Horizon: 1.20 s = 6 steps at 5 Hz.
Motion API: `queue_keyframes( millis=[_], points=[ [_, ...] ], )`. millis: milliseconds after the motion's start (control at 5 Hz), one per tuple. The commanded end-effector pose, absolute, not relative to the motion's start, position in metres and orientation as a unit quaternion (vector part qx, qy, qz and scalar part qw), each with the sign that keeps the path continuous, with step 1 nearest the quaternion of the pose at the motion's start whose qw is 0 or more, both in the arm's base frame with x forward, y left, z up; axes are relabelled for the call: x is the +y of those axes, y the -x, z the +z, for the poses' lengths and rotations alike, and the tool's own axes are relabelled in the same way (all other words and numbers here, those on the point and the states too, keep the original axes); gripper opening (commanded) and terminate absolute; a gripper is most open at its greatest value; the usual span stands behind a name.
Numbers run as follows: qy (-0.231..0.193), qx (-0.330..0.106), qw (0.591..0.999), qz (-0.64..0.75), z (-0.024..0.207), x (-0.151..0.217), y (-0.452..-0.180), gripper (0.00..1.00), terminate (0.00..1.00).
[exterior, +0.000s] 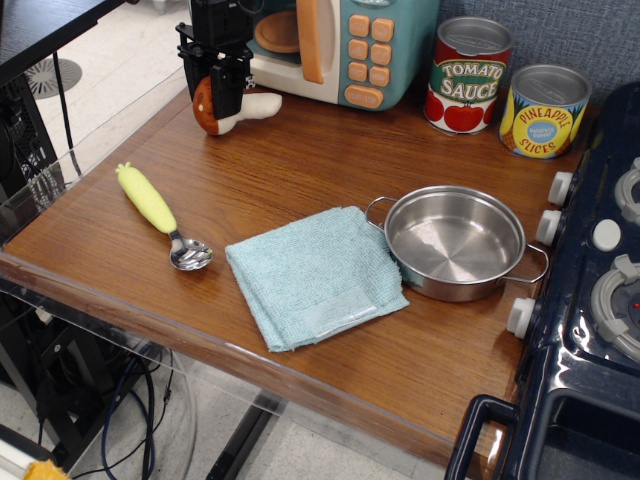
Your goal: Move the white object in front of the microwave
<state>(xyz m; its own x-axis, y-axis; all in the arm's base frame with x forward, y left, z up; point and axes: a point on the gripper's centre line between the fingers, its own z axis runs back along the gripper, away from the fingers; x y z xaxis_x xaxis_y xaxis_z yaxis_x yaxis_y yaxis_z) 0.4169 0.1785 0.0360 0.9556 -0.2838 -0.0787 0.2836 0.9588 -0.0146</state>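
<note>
The white object, a plush mushroom (262,102) with a white stem and reddish-brown cap, lies low at the table's back left, just in front of the microwave's left corner. It seems to touch the wood. The black gripper (229,98) comes down from above and is shut on the mushroom's middle, with the cap showing to the left of the fingers and the stem to the right. The microwave (385,45) has a cream body, teal front, orange buttons and an orange door handle. It stands at the back edge.
A yellow-handled spoon (160,212) lies at front left. A light-blue folded towel (313,275) and a steel pot (456,241) sit at front centre. A tomato sauce can (468,75) and a pineapple can (543,110) stand at back right. A toy stove (600,300) borders the right side.
</note>
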Motion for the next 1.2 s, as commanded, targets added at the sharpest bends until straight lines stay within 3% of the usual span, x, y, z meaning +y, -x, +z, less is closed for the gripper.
queue_keyframes(
  millis=[0,200,800,1000],
  points=[
    [-0.030,0.013,0.991,-0.126,0.073,0.180,-0.407,1.00,0.00],
    [-0.040,0.005,0.992,-0.123,0.084,0.179,-0.407,1.00,0.00],
    [-0.072,-0.057,0.991,-0.098,0.146,0.171,-0.390,1.00,0.00],
    [-0.035,-0.059,0.990,-0.123,0.151,0.166,-0.387,1.00,0.00]
  ],
)
